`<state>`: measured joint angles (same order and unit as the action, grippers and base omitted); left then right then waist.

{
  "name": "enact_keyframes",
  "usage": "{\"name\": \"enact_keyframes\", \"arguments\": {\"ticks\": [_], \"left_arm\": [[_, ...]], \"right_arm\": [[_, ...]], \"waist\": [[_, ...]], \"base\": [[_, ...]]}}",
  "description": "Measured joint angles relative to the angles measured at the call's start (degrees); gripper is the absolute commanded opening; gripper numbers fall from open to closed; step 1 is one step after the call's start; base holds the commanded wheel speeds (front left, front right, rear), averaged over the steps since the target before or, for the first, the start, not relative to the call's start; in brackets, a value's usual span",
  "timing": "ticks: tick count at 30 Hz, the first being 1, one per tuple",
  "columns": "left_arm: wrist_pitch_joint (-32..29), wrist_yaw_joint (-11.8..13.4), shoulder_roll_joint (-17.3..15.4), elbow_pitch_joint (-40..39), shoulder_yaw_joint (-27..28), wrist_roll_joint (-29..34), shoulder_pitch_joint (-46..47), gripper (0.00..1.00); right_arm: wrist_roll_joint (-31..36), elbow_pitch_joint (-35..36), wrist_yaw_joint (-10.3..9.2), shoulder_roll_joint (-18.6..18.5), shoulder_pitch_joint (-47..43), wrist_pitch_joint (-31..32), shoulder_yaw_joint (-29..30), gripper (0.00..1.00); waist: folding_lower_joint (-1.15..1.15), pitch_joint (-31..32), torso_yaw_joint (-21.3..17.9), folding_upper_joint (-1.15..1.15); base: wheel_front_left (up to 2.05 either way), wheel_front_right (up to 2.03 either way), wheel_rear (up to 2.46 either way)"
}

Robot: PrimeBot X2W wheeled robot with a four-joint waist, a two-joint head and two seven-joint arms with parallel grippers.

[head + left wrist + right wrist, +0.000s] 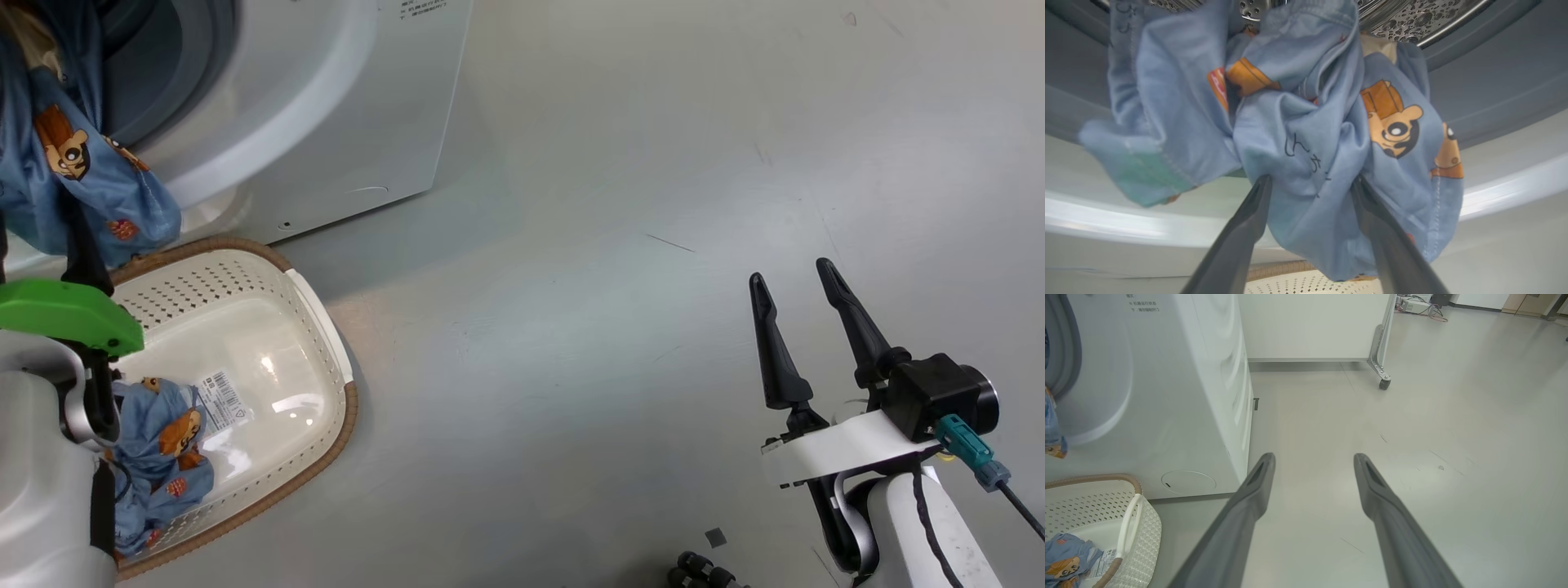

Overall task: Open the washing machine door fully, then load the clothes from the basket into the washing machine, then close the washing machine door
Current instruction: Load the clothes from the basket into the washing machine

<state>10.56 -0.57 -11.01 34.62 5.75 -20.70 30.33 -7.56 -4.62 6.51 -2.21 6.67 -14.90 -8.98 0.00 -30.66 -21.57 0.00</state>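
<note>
Hanging at the mouth of the washing machine, a blue bear-printed garment is bunched between the two fingers of the left pincer, and its folds spill over both of them. Those fingers stand wide apart with the cloth filling the gap. I cannot tell whether they press on it at all. Just behind the garment are the machine's perforated steel drum and its grey gasket, so the cloth sits at the opening's lower lip and is already partly inside.

Directly below the opening, touching the foot of the washing machine, the cream basket stands on the floor. A second blue garment lies crumpled in the basket's end farther from the machine, beside a barcode sticker.

Well to the right of the washing machine, the right pincer hovers over bare floor with its fingers spread wide and nothing between them. Past the machine's far corner, a white panel stands on castors.
</note>
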Motion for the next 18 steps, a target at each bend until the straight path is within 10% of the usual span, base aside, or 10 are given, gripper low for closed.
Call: {"name": "enact_keyframes", "arguments": {"ticks": [4, 10, 18], "left_arm": [[0.1, -0.4, -0.7, 1.1, 0.0, 0.0, 1.5, 0.97], [0.2, -0.5, -0.7, 2.8, -0.4, 0.1, 2.6, 0.02], [1.1, -1.1, -0.6, 4.0, -1.2, 0.9, 3.6, 0.00]], "right_arm": [[-0.1, 0.0, -0.01, 0.0, 0.1, 0.0, 0.0, 1.00], [-0.4, 0.0, -0.01, 0.0, 0.1, 0.0, 0.0, 1.00], [-0.5, 0.1, -0.08, 0.0, 0.3, 0.0, 0.0, 1.00]], "waist": [[0.00, -0.6, -0.2, 0.00], [0.00, -1.0, -0.1, 0.00], [0.00, -1.2, 0.6, 0.00]], "base": [[0.00, 0.00, 0.00], [0.00, 0.00, 0.00], [0.00, 0.00, 0.00]]}}
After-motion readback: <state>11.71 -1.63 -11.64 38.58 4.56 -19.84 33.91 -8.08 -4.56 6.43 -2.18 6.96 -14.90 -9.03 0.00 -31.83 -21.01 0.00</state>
